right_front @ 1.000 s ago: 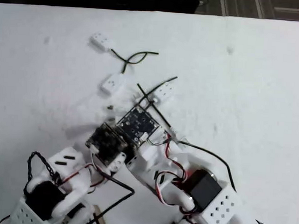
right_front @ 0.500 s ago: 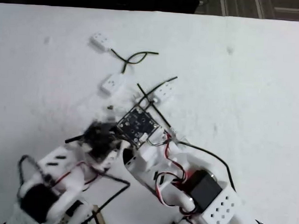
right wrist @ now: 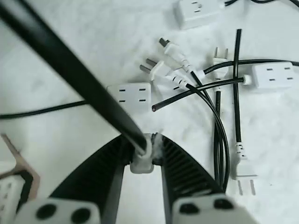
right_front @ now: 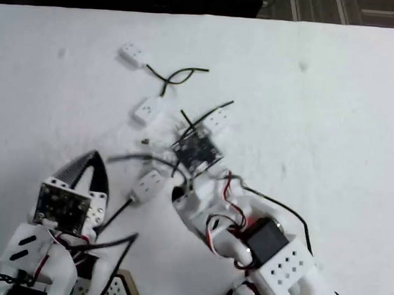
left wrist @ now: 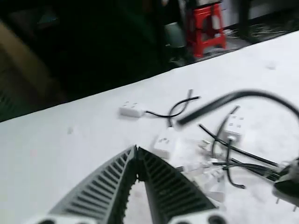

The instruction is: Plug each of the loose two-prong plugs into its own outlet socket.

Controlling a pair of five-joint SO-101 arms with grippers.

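The left arm has swung back from the middle of the table (right_front: 330,94) toward its near left corner within the last second, uncovering a socket (right_front: 148,184) that lies between the two arms. The right arm has edged a little farther up the table.

The left gripper (left wrist: 137,151) hangs above bare table, close beside the free end of a cord, with its fingertips pressed together on nothing. The right gripper (right wrist: 142,142) is clamped on the white body of a plug (right wrist: 141,161). Its black cord (right wrist: 70,65) runs up and away across the right wrist view. The prongs are hidden between the fingers, so which way they face cannot be told.

The uncovered socket (right wrist: 133,95) sits just ahead of the right fingertips, slots up, with its own cord trailing off to one side. The other loose plugs (right wrist: 164,65) lie in a tangle just beyond it.

The step in hand looks to be seating the held plug in this nearest socket. It would go best with the prongs first confirmed to point down and then squared to one pair of slots. The push should be straight and slow. The socket is probably light and may skate, so the free left gripper could pin it by its far end. The raised cord should stay slack so that it does not twist the plug.
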